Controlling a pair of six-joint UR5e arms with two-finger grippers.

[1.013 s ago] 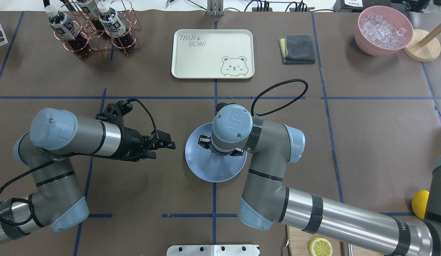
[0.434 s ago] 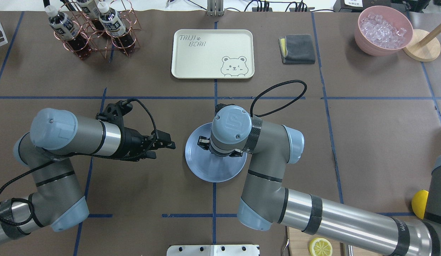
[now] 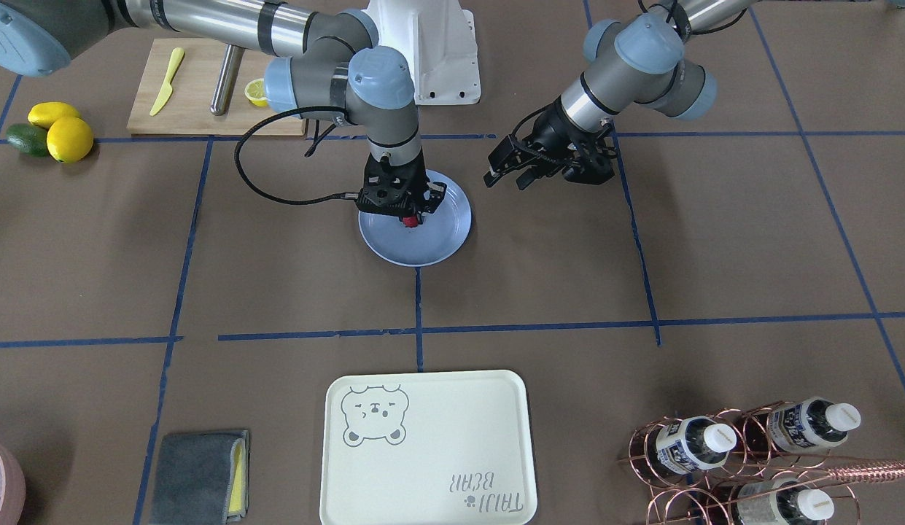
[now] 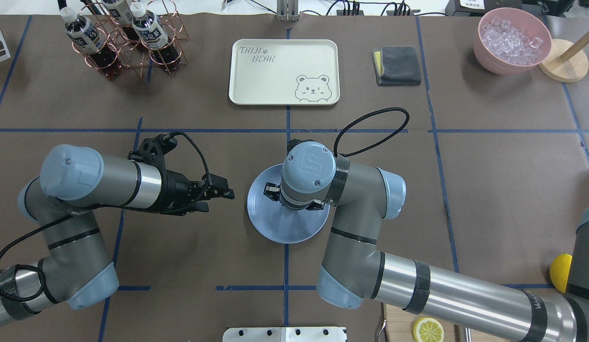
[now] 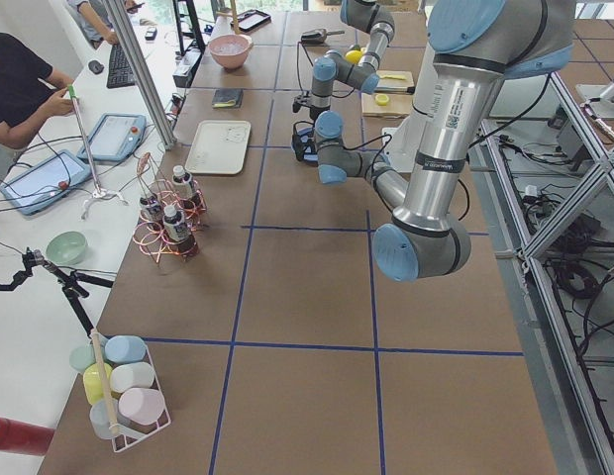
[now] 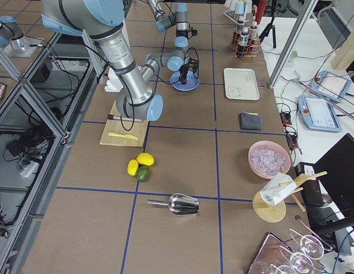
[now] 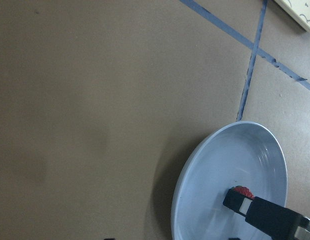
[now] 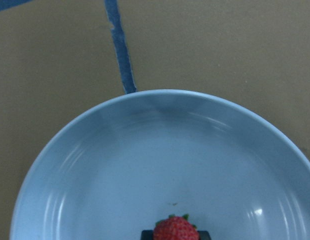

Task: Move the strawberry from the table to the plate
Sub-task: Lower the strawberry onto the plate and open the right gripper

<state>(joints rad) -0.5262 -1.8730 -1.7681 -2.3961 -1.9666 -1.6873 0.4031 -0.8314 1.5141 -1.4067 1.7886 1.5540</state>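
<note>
Nearly done, I judge: my right gripper (image 3: 408,217) is clamped on the strawberry (image 8: 176,229), holding it low over the plate (image 8: 85,170) and off the table (image 4: 489,190), so only letting go and lifting away remain.

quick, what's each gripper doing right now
left gripper: open, holding nothing
right gripper: closed on the strawberry, over the plate

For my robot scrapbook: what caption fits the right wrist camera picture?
A little red strawberry peeks in at the bottom, above a shiny blue plate on the brown table.
</note>
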